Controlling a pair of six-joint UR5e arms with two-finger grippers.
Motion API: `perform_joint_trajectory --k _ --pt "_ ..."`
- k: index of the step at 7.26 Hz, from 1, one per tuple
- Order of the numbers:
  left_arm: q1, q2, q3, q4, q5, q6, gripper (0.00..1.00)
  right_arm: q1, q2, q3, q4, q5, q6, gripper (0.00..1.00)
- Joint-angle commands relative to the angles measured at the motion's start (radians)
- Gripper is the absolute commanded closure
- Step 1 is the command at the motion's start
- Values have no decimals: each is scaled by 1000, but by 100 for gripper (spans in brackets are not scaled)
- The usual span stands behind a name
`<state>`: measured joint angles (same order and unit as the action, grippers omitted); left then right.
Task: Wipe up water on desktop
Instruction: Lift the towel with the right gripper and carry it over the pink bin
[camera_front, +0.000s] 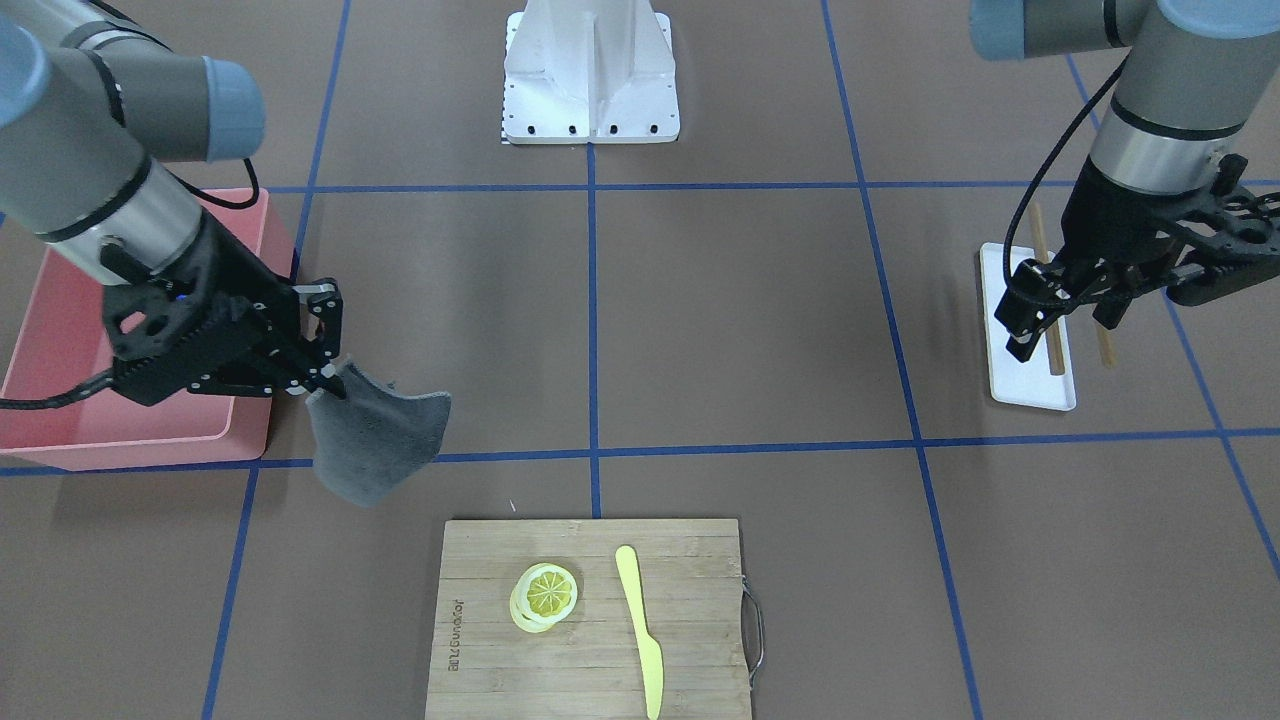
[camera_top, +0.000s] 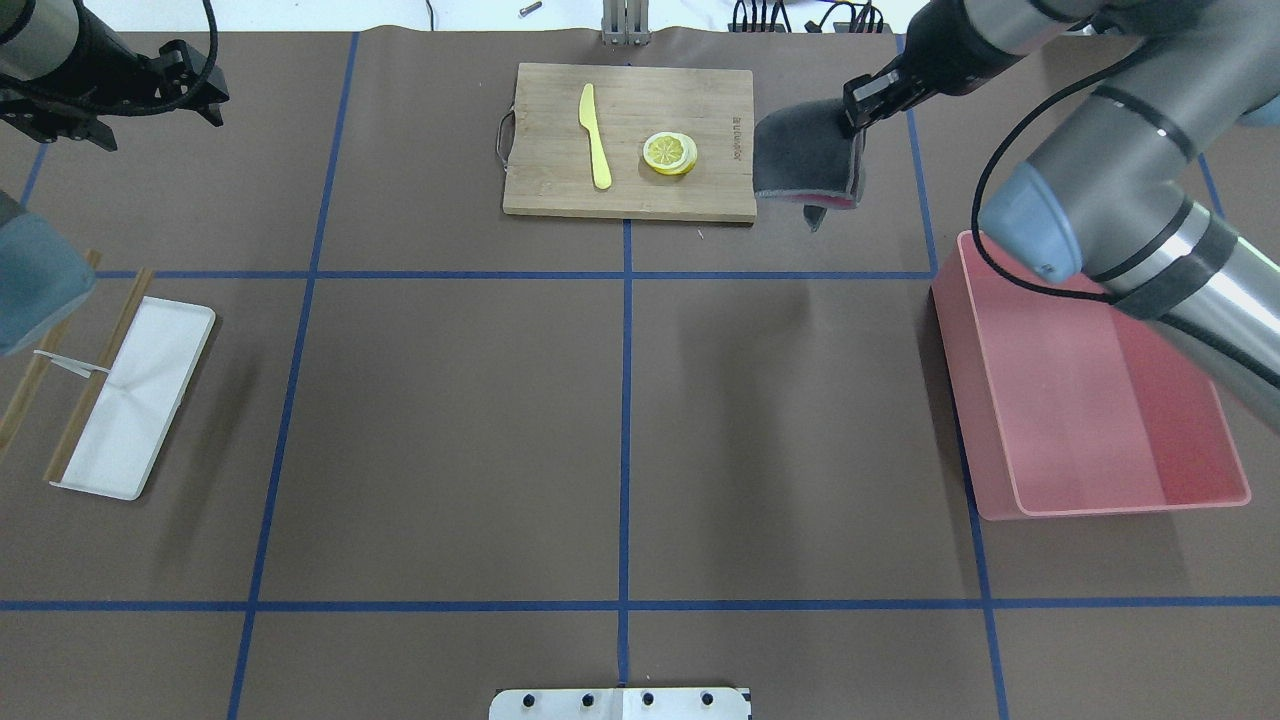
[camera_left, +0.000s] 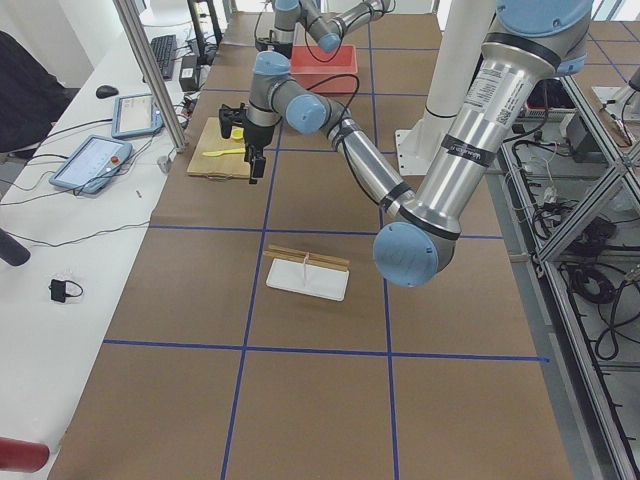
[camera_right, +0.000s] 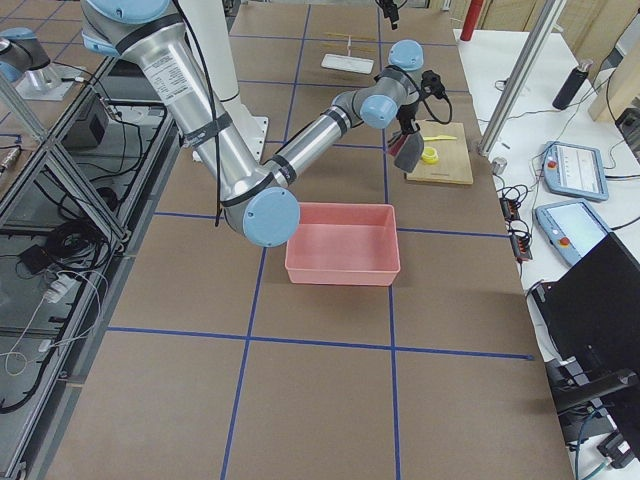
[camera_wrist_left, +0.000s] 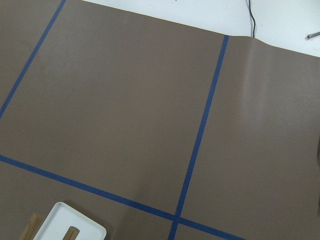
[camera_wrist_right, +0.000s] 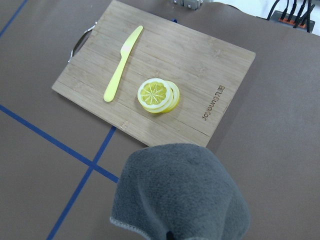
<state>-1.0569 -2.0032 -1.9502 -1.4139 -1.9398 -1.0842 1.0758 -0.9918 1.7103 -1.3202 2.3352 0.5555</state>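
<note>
Desktop (camera_front: 750, 320) under right hand (camera_front: 327, 386), grey cloth (camera_front: 378, 438) clamped, dangling

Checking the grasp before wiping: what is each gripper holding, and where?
Right gripper pinches the grey cloth by its upper corner; left gripper holds nothing.

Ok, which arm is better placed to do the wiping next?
Right. The right gripper holds the grey cloth, hanging over the desktop beside the cutting board. The left gripper is open and empty, far off over the white tray.
</note>
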Motion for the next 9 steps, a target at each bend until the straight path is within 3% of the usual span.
perform_joint_trajectory --k 1,2,5,8,9 --pt "0 0 -9 1 -2 -3 2 197 -94 73 -10 229 -2 100" --pt "-2 9 -19 1 -2 -3 2 228 -182 145 -10 265 -6 100" --pt "-2 38 -50 0 -5 3 2 179 -485 311 -7 253 -9 100" --pt "-2 37 -49 0 -5 9 2 147 -620 356 -7 209 -13 100" --pt "0 35 -49 0 -5 9 2 127 -651 354 -7 190 -13 65"
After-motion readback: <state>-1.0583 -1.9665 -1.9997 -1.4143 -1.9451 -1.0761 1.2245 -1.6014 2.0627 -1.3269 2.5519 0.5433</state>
